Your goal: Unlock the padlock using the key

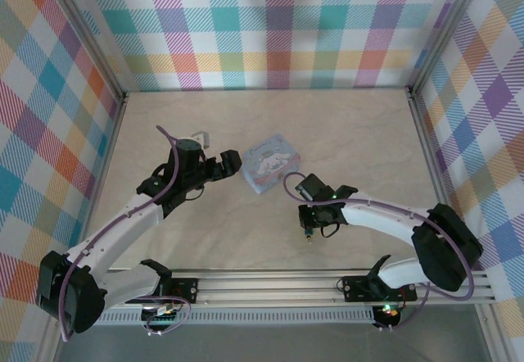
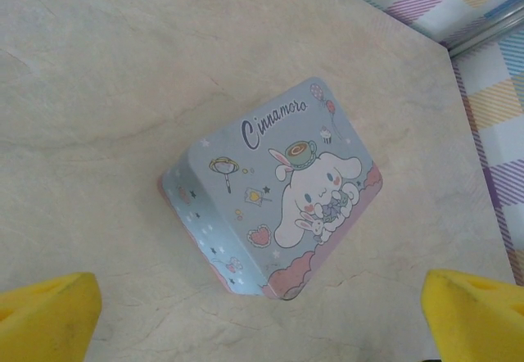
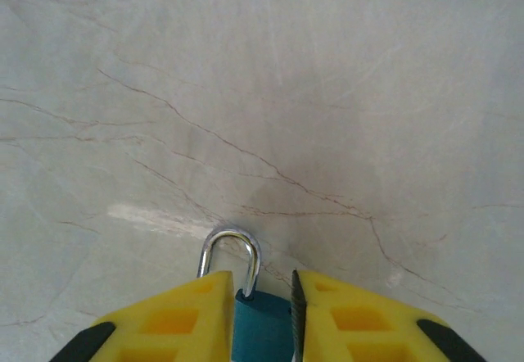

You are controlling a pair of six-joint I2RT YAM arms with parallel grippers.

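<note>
Yellow fingers (image 3: 164,321) of the right gripper (image 3: 262,284) sit closest to the lens in the right wrist view, one on each side of the bottom edge. Between them we note the padlock (image 3: 262,329). Its teal-green body fills the gap from one inner face to the other. Its silver shackle (image 3: 229,232) arches out past the fingertips over the table (image 3: 262,92), which is pale stone-patterned and crossed by thin brown veins. The shackle looks closed into the body on the right leg; the left leg is hidden behind the left fingertip. Both fingers appear to meet the body, but we cannot tell whether they press on it or merely flank it.

From above, the right gripper (image 1: 307,233) points down at the table right of centre, nearer the arm bases than the tin (image 1: 270,170). The lock below it is too small to make out there.

The left gripper (image 1: 232,165) lies just left of the tin, aimed at it. In the left wrist view its pincer stands wide apart, with one yellow fingertip (image 2: 49,317) in each lower corner and nothing held between them. Ahead of it sits the tin (image 2: 278,190), pale blue with a pink scalloped base and a white cartoon dog under cursive lettering, lid on. It sits askew to the table edges and apart from both fingertips.

Pastel plaid walls (image 1: 270,26) enclose the table on three sides.
</note>
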